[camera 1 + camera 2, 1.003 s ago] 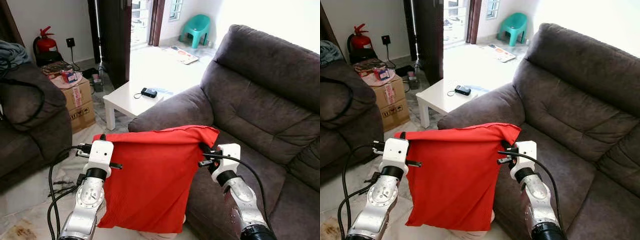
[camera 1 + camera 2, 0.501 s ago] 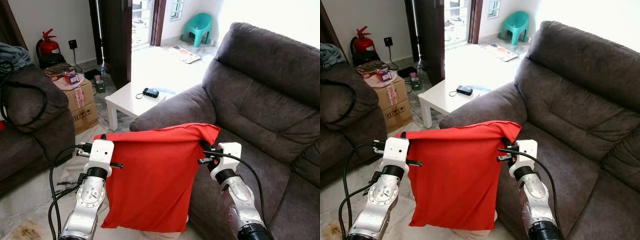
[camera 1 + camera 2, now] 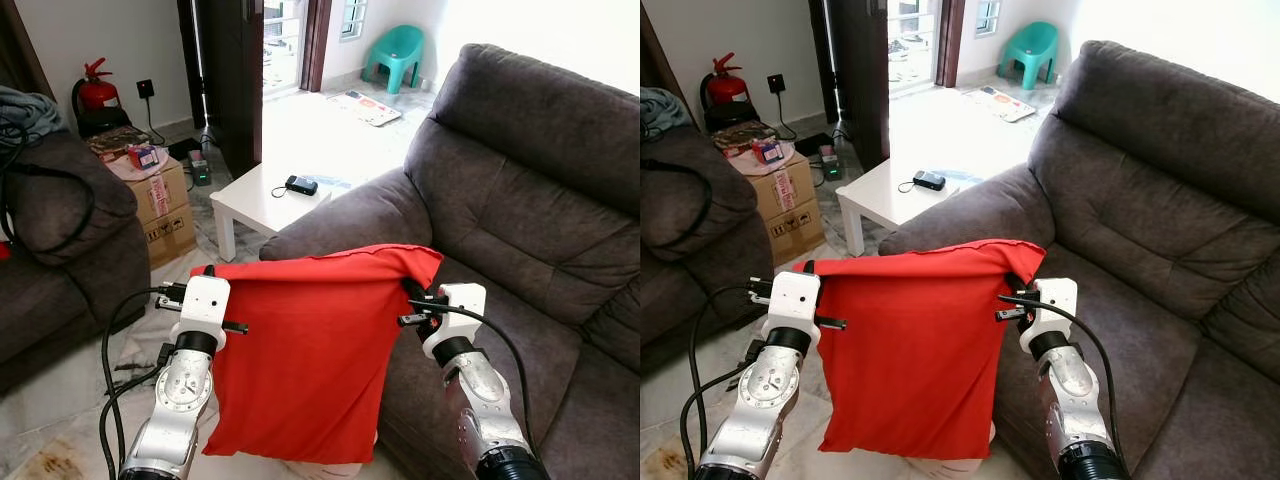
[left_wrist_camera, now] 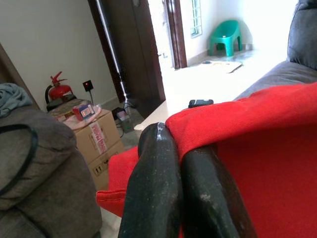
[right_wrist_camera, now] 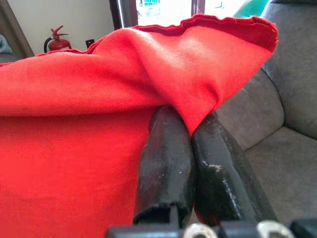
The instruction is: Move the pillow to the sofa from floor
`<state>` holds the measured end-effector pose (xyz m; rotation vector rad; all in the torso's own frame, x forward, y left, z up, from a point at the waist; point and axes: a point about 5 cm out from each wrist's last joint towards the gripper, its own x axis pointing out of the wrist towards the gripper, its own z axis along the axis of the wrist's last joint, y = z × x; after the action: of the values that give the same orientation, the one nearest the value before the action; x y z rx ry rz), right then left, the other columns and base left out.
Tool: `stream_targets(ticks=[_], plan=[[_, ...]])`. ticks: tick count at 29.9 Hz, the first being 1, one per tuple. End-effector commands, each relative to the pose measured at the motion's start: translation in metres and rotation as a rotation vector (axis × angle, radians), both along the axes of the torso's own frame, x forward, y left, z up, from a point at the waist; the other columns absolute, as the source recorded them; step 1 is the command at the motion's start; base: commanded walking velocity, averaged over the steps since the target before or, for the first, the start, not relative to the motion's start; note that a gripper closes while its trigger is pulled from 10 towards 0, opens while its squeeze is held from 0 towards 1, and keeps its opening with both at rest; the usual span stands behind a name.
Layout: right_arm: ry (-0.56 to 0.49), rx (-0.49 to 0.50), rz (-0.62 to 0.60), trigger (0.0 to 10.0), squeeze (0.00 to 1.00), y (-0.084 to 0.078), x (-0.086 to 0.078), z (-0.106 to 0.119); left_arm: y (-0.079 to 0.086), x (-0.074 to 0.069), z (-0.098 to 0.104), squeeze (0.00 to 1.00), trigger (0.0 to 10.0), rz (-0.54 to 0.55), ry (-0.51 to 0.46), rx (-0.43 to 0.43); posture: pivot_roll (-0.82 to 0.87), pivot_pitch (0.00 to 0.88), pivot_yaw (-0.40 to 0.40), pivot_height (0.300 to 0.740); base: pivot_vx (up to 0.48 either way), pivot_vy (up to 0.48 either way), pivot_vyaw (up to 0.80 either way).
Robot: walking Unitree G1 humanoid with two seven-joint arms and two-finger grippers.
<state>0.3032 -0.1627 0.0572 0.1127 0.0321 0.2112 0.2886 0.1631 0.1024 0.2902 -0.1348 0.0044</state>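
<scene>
Both arms raised forward side by side, left gripper [image 3: 205, 272] pinched tight on one top corner of the pillow [image 3: 305, 360], right gripper [image 3: 408, 290] likewise on the other

The pillow [image 3: 305, 360] is plain bright red without any pattern, and the two grippers that pinch its top corners, the left gripper [image 4: 185, 163] and the right gripper [image 5: 190, 148], have black fingers on white and silver arms. The sofa [image 3: 520, 190] is dark grey-brown, the same as the armchair [image 3: 60, 230] on the other side. Farther away are a white low table [image 3: 262, 200], a brown cardboard box [image 3: 160, 205], a red fire extinguisher [image 3: 97, 88] and a teal plastic chair [image 3: 395, 55].
</scene>
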Motion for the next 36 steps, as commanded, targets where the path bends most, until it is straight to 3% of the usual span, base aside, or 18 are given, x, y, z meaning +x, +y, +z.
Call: stream_targets(ticks=[1,5,29,36], plan=[[-0.111,0.009,-0.092,10.0,0.0,-0.0199,0.0057,0.0216,0.002,0.0068,0.0166,0.0,10.0,0.011,-0.072,-0.027,0.1,0.0,-0.112,0.74,0.0,0.0,0.0],[-0.106,-0.041,-0.082,10.0,0.0,-0.0219,0.0052,0.0201,-0.0012,0.0082,0.0164,0.0,10.0,-0.007,-0.069,-0.032,0.1,0.0,-0.108,0.74,0.0,0.0,0.0],[-0.133,-0.037,-0.082,10.0,0.0,-0.0248,0.0083,0.026,-0.0047,0.0099,0.0152,0.0,10.0,-0.032,-0.073,-0.026,0.09,0.0,-0.102,0.74,-0.266,0.0,0.0],[-0.13,-0.031,-0.087,10.0,0.0,-0.024,0.0087,0.0257,-0.004,0.0112,0.0144,0.0,10.0,-0.03,-0.069,-0.028,0.09,0.0,-0.103,0.74,0.0,0.0,0.0]])
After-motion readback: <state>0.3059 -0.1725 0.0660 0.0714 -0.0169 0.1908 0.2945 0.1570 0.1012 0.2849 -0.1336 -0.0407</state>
